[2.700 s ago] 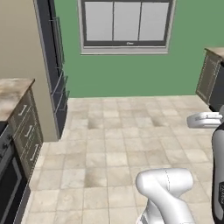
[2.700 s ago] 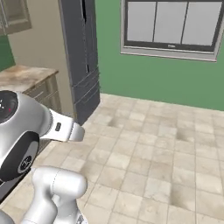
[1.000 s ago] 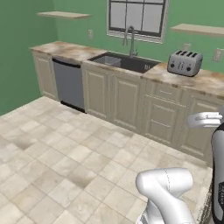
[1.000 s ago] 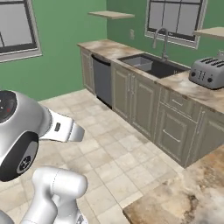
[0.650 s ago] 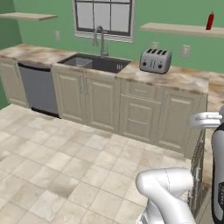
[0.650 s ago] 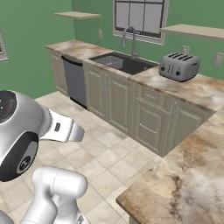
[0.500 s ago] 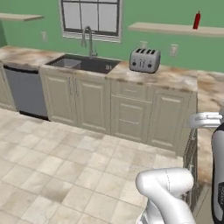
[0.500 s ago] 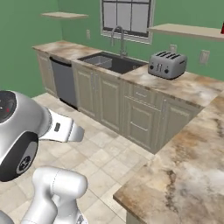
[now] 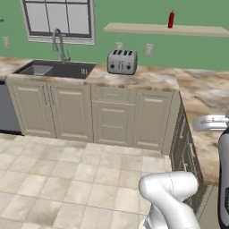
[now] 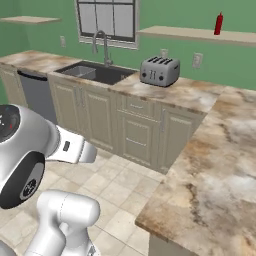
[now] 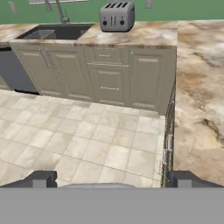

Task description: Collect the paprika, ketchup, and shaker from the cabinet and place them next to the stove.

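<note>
Ketchup (image 9: 171, 19) stands upright on the cabinet (image 9: 134, 28), a tan shelf on the green wall, toward the shelf's right half and near its back edge. In the right base view the same bottle (image 10: 218, 23) sits near the right end of the visible board (image 10: 175, 33). No jar or small cylinder can be made out on the shelf at this range.

Below the shelf: bench (image 9: 147, 80) with marbled top runs along the wall, then turns at a corner and continues along the right side toward the robot. Toaster (image 9: 122, 61) sits on the bench near its back edge, left of the corner, below the shelf's left end. Sink (image 9: 53, 69) is set into the bench left of the toaster, faucet (image 9: 58, 42) behind it, window (image 9: 58, 20) above. Two wall outlets behind the toaster. Dark dishwasher front (image 10: 37, 95) at the left end of the cabinet run. Second small shelf (image 10: 27, 20) high on the wall, far left.

Claw (image 11: 112, 179): both dark tips show at the bottom of the hand view, set far apart, nothing between them. It hangs over tiled floor (image 11: 78, 140), well apart from the bench and shelf.
</note>
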Robot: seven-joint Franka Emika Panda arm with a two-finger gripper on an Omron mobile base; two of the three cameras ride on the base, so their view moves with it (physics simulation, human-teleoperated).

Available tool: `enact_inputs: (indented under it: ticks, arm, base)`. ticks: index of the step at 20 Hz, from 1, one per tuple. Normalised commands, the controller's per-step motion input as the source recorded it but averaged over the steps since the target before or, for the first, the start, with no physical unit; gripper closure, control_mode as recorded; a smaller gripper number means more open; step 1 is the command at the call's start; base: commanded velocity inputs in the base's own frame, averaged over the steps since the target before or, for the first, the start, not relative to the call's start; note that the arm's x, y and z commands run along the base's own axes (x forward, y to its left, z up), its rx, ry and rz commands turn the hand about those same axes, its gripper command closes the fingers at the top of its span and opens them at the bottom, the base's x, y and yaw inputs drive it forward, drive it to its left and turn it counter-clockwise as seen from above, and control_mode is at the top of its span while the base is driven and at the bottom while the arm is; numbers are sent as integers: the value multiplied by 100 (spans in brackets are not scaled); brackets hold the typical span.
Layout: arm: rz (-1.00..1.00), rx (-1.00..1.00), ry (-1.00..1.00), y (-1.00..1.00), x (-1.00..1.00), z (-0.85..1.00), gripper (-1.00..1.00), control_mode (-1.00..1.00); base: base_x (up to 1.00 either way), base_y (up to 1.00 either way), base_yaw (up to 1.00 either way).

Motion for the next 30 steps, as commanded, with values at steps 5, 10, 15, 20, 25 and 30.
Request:
enact_inputs:
  ticks: [5, 10, 15, 20, 25, 30]
  arm:
    - [0, 0, 0, 0, 0, 0, -100, 100]
    - [0, 0, 0, 0, 0, 0, -100, 100]
    - [0, 0, 0, 0, 0, 0, -100, 100]
    - [0, 0, 0, 0, 0, 0, -100, 100]
    - [0, 0, 0, 0, 0, 0, -100, 100]
    - [0, 0, 0, 0, 0, 0, -100, 100]
  base:
    - [16, 93, -27]
    - [50, 96, -21]
    - [80, 54, -23]
    - [86, 24, -26]
    - [80, 3, -28]
    - [75, 0, -29]
